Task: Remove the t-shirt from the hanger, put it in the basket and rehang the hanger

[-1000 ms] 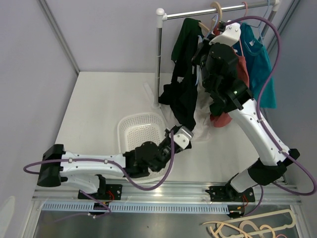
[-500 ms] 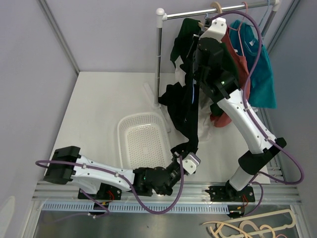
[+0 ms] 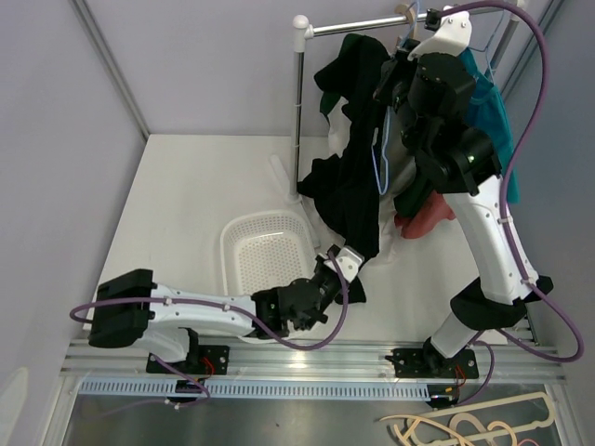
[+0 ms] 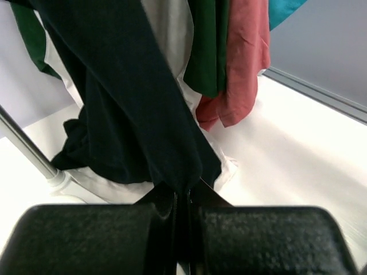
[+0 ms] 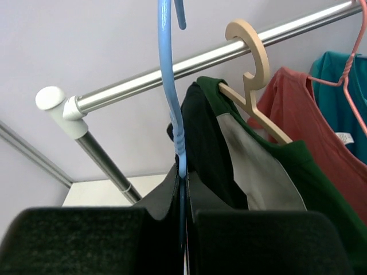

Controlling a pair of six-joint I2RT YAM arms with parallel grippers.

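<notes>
T-shirt (image 3: 351, 190): black, strung from up by the rail (image 3: 363, 25) down toward the table's near edge. Not free yet!
Left gripper (image 4: 183, 193): pinched tight on the shirt's lower edge.
Right gripper (image 5: 182, 192): clamped on the blue hanger (image 5: 171, 86), up high.
Remaining: the shirt's top looks caught on the hanger and has to slip off.

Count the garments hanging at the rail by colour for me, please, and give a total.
Black t-shirt: 1
Dark green and white shirt: 1
Red shirt: 1
Teal shirt: 1
Total: 4
</notes>
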